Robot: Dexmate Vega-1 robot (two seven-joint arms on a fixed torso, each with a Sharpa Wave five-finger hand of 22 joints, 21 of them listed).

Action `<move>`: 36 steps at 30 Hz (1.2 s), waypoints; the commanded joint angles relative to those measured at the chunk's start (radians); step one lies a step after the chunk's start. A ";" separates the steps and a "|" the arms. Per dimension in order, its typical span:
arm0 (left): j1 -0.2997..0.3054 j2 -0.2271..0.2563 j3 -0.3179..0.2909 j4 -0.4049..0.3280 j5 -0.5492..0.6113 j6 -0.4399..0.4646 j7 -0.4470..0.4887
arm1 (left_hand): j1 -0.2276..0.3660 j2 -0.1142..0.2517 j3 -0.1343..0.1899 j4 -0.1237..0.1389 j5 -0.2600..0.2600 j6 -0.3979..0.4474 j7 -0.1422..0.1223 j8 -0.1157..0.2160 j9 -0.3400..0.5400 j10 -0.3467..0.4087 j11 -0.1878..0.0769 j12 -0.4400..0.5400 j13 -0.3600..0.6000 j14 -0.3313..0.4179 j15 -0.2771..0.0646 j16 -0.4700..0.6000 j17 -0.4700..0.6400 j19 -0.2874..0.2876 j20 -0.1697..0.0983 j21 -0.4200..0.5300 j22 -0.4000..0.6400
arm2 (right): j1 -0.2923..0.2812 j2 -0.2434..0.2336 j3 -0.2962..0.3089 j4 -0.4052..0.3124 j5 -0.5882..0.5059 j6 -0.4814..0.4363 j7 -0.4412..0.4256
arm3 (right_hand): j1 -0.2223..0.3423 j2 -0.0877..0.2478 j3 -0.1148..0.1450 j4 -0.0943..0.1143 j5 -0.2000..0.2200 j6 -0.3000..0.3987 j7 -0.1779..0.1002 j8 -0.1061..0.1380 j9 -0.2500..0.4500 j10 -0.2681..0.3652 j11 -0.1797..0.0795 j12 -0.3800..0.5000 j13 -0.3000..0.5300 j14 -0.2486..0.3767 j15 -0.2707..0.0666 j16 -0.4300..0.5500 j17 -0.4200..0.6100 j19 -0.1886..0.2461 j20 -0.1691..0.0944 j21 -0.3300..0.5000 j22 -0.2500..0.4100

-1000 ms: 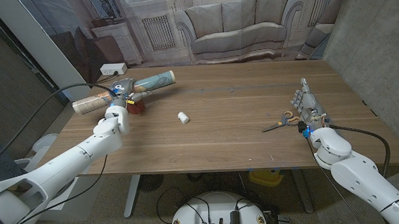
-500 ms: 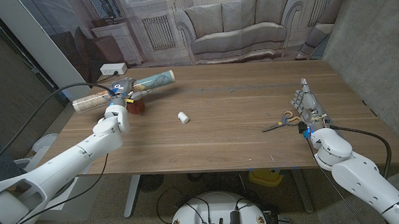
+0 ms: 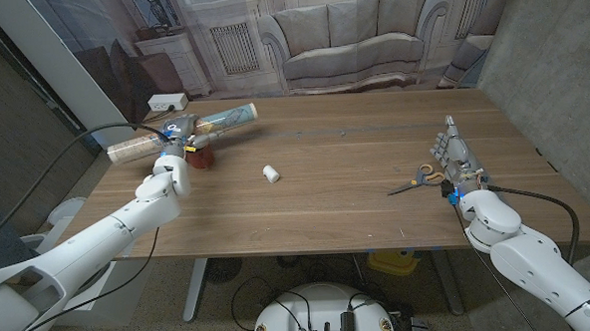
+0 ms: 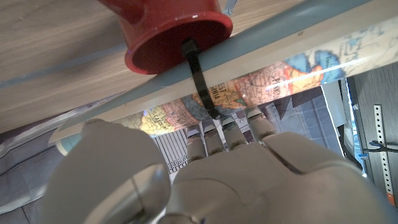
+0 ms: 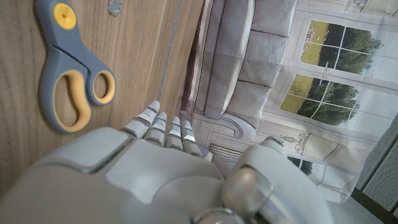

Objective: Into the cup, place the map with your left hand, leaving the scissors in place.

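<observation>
A rolled map [image 3: 218, 120] with a black band lies slanted at the table's far left, and my left hand [image 3: 174, 143] grips it near its middle. In the left wrist view my fingers [image 4: 227, 127] curl around the map roll [image 4: 280, 68], with the red cup [image 4: 171, 31] just beyond it. The red cup [image 3: 203, 160] stands upright on the table right beside my left hand, under the roll. Blue and yellow scissors [image 3: 419, 180] lie at the right, their handles [image 5: 71, 81] close to my right hand [image 3: 452, 157], which is open with fingers stretched and touches nothing.
A small white cylinder [image 3: 270, 173] lies on the wooden table [image 3: 337, 204] between the cup and the centre. A white power strip [image 3: 167, 100] sits behind the far left edge. A sofa backdrop hangs behind the table, and a grey wall stands at the right.
The map's left end has risen slightly in my left hand. The cup, the scissors and my right hand have not moved.
</observation>
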 commanded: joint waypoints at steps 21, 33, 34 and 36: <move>0.029 0.020 -0.031 -0.059 -0.004 -0.003 0.028 | -0.020 0.005 -0.013 -0.006 0.018 -0.009 -0.003 0.012 0.002 -0.008 0.000 0.010 -0.001 -0.008 -0.026 0.009 0.001 -0.009 -0.002 0.007 0.003 | -0.029 0.015 0.011 -0.013 -0.015 0.027 -0.004 | 0.004 0.005 -0.011 -0.002 -0.005 0.007 0.001 0.003 0.001 0.012 -0.001 0.002 0.004 0.006 -0.001 -0.004 0.006 0.006 0.006 0.001 0.003; 0.047 0.038 -0.057 -0.106 -0.004 0.008 0.029 | -0.025 0.006 -0.014 -0.009 0.022 -0.010 -0.005 0.014 0.002 -0.008 -0.001 0.011 -0.001 -0.008 -0.026 0.011 0.000 -0.008 -0.001 0.009 0.002 | -0.030 0.014 0.012 -0.014 -0.023 0.033 0.002 | 0.004 0.006 -0.013 -0.002 -0.005 0.007 0.001 0.003 0.001 0.011 -0.002 0.002 0.004 0.005 -0.002 -0.004 0.006 0.005 0.006 0.000 0.003; 0.047 0.039 -0.059 -0.109 -0.004 0.007 0.027 | -0.025 0.006 -0.014 -0.010 0.022 -0.010 -0.005 0.014 0.002 -0.008 -0.001 0.011 -0.001 -0.008 -0.027 0.011 0.000 -0.008 -0.001 0.009 0.002 | -0.030 0.015 0.012 -0.014 -0.022 0.034 0.002 | 0.004 0.006 -0.013 -0.002 -0.005 0.007 0.001 0.003 0.001 0.011 -0.002 0.002 0.004 0.005 -0.002 -0.004 0.006 0.005 0.006 0.000 0.003; 0.048 0.038 -0.062 -0.116 -0.002 0.014 0.027 | -0.026 0.007 -0.014 -0.010 0.023 -0.010 -0.005 0.014 0.002 -0.008 -0.002 0.011 -0.001 -0.008 -0.026 0.011 0.000 -0.008 -0.001 0.009 0.002 | -0.030 0.017 0.013 -0.014 -0.021 0.033 -0.001 | 0.004 0.006 -0.013 -0.002 -0.005 0.007 0.001 0.003 0.001 0.011 -0.001 0.001 0.004 0.005 -0.002 -0.004 0.006 0.005 0.006 0.000 0.003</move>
